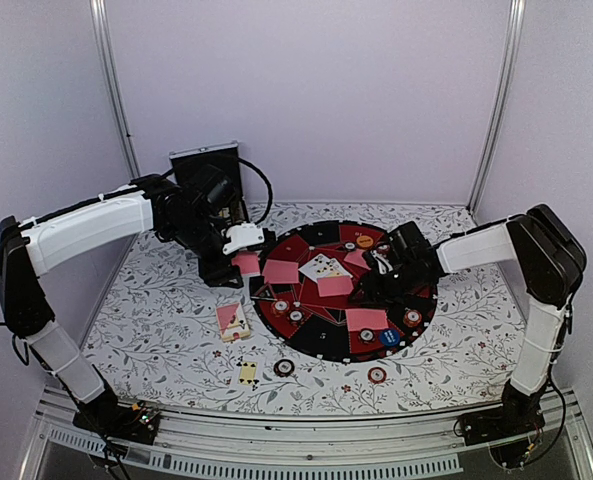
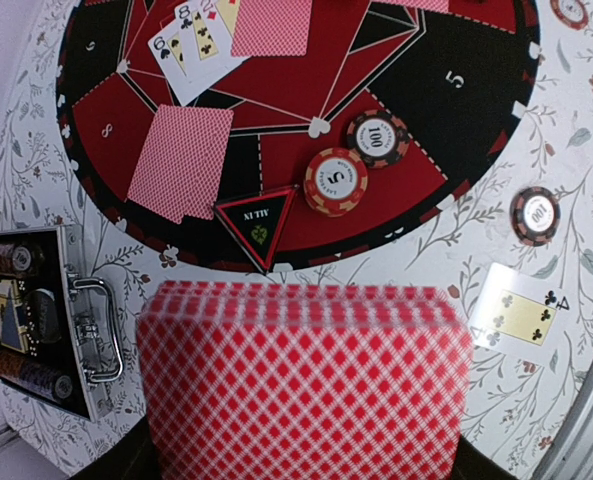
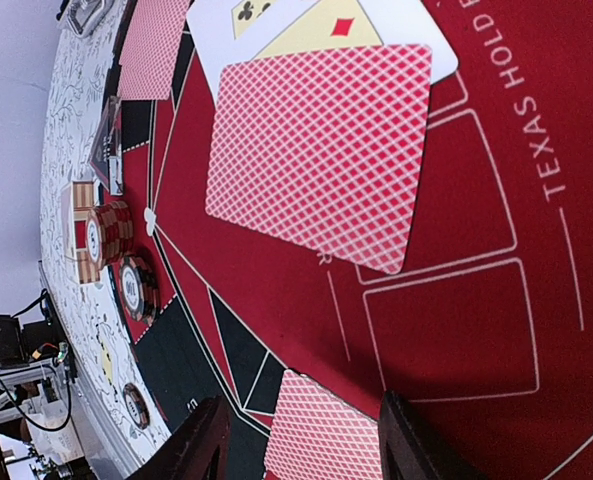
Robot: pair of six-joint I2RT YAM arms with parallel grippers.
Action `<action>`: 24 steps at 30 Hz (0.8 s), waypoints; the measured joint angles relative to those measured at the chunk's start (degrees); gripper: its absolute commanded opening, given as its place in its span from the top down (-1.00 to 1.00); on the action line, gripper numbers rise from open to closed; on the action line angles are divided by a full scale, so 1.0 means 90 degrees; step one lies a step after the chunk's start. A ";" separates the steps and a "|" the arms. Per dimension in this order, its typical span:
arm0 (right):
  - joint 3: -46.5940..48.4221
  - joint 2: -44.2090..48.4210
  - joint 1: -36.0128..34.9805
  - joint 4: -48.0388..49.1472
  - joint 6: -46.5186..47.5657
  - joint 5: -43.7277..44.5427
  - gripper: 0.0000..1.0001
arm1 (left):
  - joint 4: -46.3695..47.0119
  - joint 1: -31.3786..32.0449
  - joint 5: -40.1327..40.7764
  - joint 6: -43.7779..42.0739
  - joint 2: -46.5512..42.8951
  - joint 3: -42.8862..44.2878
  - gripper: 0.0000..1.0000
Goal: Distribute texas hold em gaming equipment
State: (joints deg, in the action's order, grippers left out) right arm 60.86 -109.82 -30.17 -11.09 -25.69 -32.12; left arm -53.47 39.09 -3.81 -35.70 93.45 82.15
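My left gripper (image 1: pixel 244 252) hovers at the left rim of the round red-and-black poker mat (image 1: pixel 326 340), shut on a deck of pink-backed cards (image 2: pixel 306 380) that hides its fingers. Several pink-backed cards (image 1: pixel 280 271) lie face down on the mat, with face-up cards (image 1: pixel 321 266) in the middle. My right gripper (image 3: pixel 306 445) is low over the mat with its jaws open. A face-down card (image 3: pixel 326 435) lies flat between its fingers (image 3: pixel 201 445). Striped chips (image 2: pixel 336 180) sit on the mat's edge, with an orange button (image 1: pixel 364 241) and a blue button (image 1: pixel 389 337). The pink card box (image 1: pixel 233 322) lies left of the mat.
A silver-edged black case (image 2: pixel 36 320) with chips stands open at the back left. Two loose chips (image 1: pixel 284 367) (image 1: pixel 377 375) and a face-up card (image 1: pixel 248 372) lie on the flowered cloth in front of the mat. A triangular "ALL IN" marker (image 2: pixel 256 225) sits at the rim.
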 measured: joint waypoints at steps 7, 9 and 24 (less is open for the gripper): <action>-0.0277 0.0204 -0.0046 0.0053 -0.0032 -0.0075 -0.08 | -0.0002 0.0000 0.0002 0.0000 0.0000 0.0000 1.00; -0.0301 0.0233 -0.0058 0.0039 -0.0032 -0.0085 -0.08 | 0.0000 0.0000 0.0000 0.0000 0.0000 0.0000 1.00; 0.0840 0.0641 -0.0393 -0.0330 -0.0894 -0.0447 -0.34 | 0.0000 0.0000 -0.0007 0.0029 0.0000 0.0002 1.00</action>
State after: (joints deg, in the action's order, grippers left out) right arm 68.42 -104.05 -33.71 -14.06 -33.74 -36.14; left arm -53.47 39.09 -3.88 -35.44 93.45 82.17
